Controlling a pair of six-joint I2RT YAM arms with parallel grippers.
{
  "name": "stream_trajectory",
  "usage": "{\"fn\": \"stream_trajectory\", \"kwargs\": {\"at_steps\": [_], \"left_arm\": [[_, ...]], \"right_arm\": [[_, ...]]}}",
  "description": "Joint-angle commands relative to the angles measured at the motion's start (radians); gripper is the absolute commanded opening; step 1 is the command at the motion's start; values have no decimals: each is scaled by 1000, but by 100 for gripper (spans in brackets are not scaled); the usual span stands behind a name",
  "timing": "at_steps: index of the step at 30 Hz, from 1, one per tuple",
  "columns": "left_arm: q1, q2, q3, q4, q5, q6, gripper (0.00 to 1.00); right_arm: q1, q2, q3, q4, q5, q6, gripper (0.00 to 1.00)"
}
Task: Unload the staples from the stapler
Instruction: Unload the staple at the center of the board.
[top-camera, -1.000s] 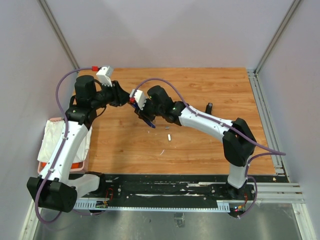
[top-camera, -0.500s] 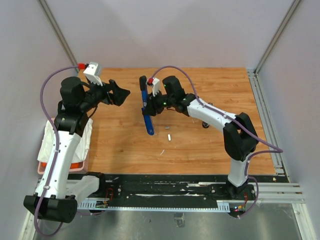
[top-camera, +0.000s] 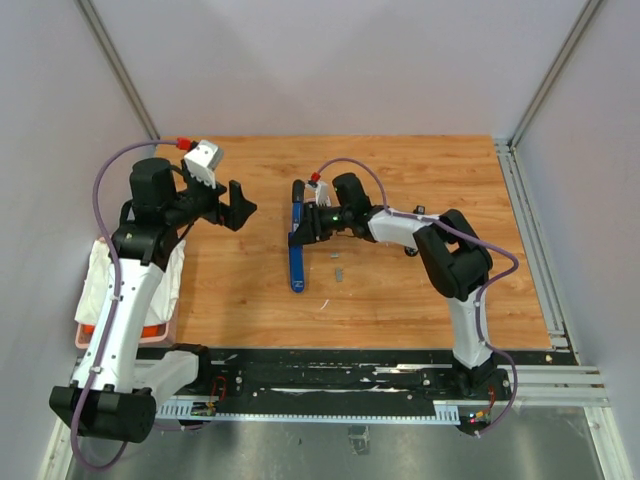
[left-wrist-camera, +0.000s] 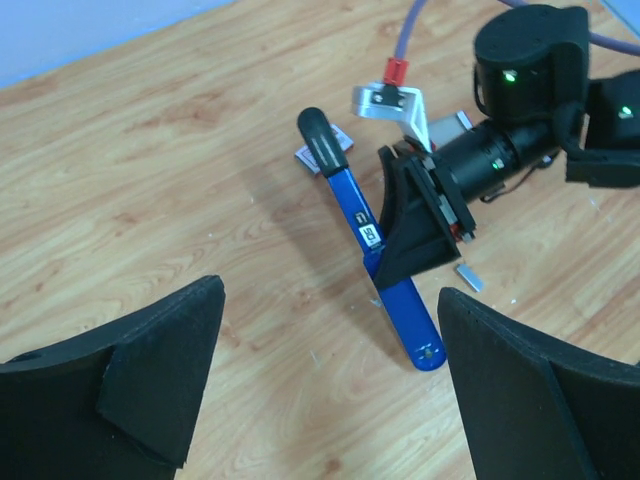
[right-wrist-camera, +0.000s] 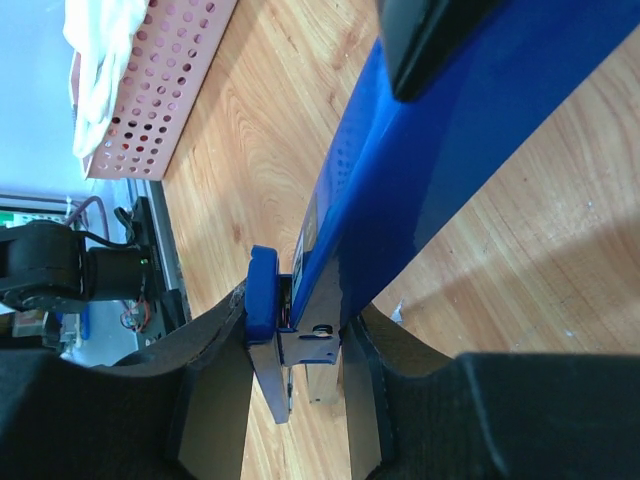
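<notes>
Two claws, one blue stapler (top-camera: 296, 264) and two loose bars of staples (left-wrist-camera: 469, 277) are entered.

1. Left claw (top-camera: 242, 200): jaws spread wide, nothing held, raised over the worktop (top-camera: 420, 300), well apart from the stapler.
2. Right claw (top-camera: 303, 226): closed narrow across the stapler's mid-length. The stapler is held low along the wood; contact with it cannot be told. A small red-and-white box (left-wrist-camera: 339, 139) is partly covered by the black head.
3. Staples: two short silvery bars are laid on the wood just beside the right claw. A pale fleck (top-camera: 324, 303) near the stapler's near end is too small to be named.

Handling: the step is judged to be the emptying of the magazine. The body is best kept pinned steady by the right claw, and any strip drawn straight along the channel by the left, not pried sideways. Thin bars are likely to snap if pinched hard.

Not determined: whether the magazine is open, or whether any staples are inside; the channel is covered by the blue top arm. A pink basket (right-wrist-camera: 150, 85) with white cloth (right-wrist-camera: 95, 40) is cut off at the frame edge
</notes>
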Motion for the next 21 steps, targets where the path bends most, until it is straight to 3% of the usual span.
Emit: {"fn": "stream_trajectory", "kwargs": {"at_steps": [1, 3, 8, 12, 15, 19, 21], "left_arm": [[7, -20, -12, -78, 114, 126, 98], [7, -26, -22, -89, 141, 154, 98], [7, -44, -74, -69, 194, 163, 98], [7, -72, -106, -37, 214, 155, 98], [7, -81, -110, -33, 219, 151, 98], [7, -87, -112, -37, 216, 152, 98], [7, -91, -119, -34, 218, 151, 98]], "right_arm": [[-30, 21, 6, 80, -41, 13, 13], [-42, 28, 8, 145, -88, 85, 13], [-65, 40, -6, 507, -222, 427, 14], [-66, 41, -29, 611, -243, 462, 15], [-67, 45, -53, 489, -189, 308, 13], [-66, 51, -32, 124, -5, 15, 12], [-72, 66, -22, 34, 52, -45, 12]]}}
